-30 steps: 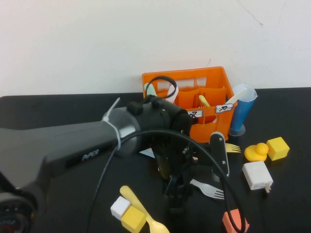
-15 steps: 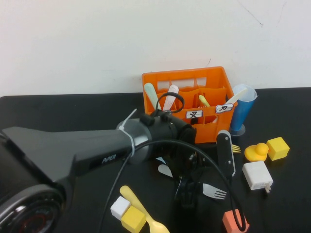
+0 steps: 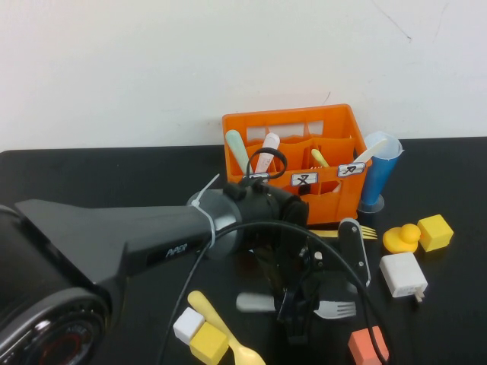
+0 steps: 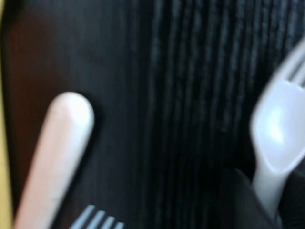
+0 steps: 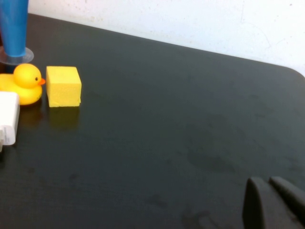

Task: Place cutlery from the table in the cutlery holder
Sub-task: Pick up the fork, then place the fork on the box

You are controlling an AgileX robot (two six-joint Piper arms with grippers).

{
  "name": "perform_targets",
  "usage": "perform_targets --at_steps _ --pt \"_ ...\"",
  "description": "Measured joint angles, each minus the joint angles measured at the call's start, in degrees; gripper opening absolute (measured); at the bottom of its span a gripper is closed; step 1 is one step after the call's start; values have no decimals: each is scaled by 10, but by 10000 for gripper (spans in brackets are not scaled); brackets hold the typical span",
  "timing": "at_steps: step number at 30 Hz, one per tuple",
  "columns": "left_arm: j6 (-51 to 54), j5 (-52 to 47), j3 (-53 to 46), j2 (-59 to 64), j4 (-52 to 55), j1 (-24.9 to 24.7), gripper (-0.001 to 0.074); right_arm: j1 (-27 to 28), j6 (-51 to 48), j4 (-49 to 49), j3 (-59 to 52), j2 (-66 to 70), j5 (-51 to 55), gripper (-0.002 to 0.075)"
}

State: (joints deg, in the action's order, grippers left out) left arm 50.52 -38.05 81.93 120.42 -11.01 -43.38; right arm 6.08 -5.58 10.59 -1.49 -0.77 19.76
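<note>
The grey fork (image 3: 335,309) lies on the black table (image 3: 91,175) at the lower middle of the high view, tines pointing right, with the left gripper (image 3: 298,315) down over its handle. In the left wrist view a pale fork (image 4: 276,138) runs in between dark finger shapes at the lower right corner, so the jaws seem to be closing on it, but whether they already grip it I cannot tell. The orange cutlery holder (image 3: 335,125) stands at the upper middle, against the wall, and already carries several pastel handles, among them a pink spoon (image 3: 268,146). Still outside it are the grey fork, a yellow spoon (image 3: 221,327) at the bottom left of centre, and a yellow fork (image 3: 364,232) just in front of the crate; the job looks partly done. The left arm hides the holder's lower left front and most of the grey fork's handle. The right gripper (image 5: 274,202) shows only as fingertips lying together at the lower right corner of its own view, well above bare tabletop; it is out of the high view.
</note>
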Motion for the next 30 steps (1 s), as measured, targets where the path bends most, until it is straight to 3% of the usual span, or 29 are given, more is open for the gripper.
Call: perform_targets --at_steps 2,13,17,24,30 --pt "1 -13 2 0 -7 -1 102 0 0 0 0 0 0 -3" --pt "-18 -44 3 -11 -14 -14 99 0 0 0 0 0 0 -3" --pt "-35 -2 -27 -64 -20 -20 99 0 0 0 0 0 0 -3" --pt "-163 248 -154 -199 -21 -20 99 0 0 0 0 0 1 -3" --pt "-391 574 -277 -260 -3 0 99 0 0 0 0 0 1 -3"
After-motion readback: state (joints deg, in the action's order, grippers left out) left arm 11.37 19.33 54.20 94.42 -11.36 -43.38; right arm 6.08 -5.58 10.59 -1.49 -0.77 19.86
